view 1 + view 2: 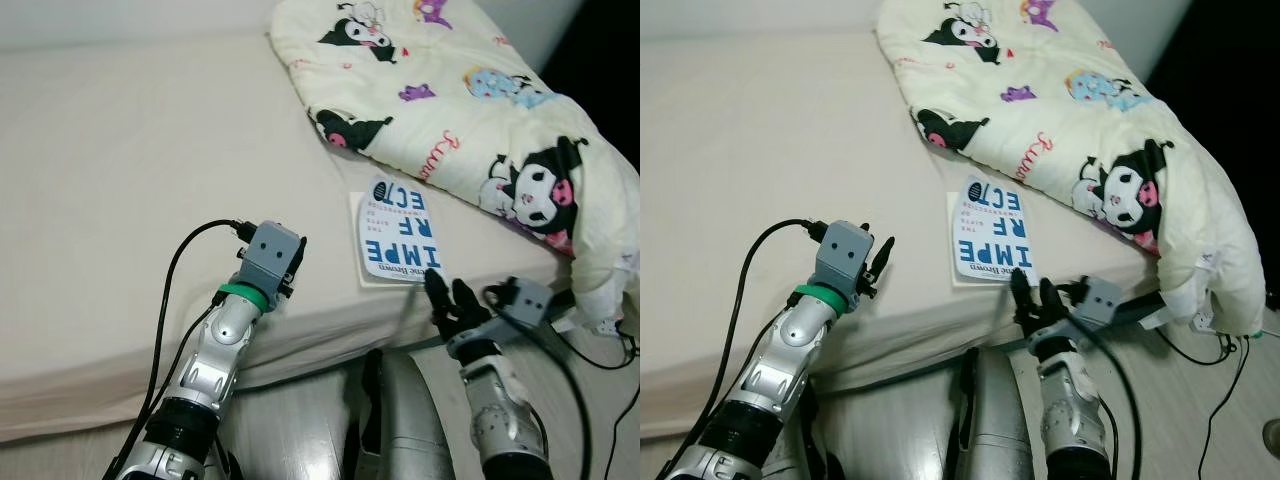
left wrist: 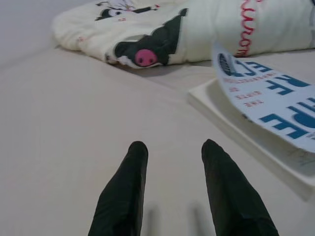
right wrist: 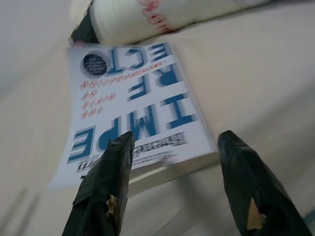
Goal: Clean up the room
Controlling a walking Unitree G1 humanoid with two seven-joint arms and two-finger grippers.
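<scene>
Book pickup from the bed edge, right tool lined up on its near end

Book (image 1: 397,235) lies flat near the front edge of the bed (image 1: 120,180), just beside the cartoon-print quilt (image 1: 470,110). Right tool (image 1: 447,297) hovers at its near end, its 2 fingers spread wide and holding nothing; I'd bring 1 finger under the overhanging cover before closing. Left tool (image 2: 172,167) rests low over bare sheet beside the book, moderately open, empty. The book's full title is cut off, and the right wrist view is blurred
</scene>
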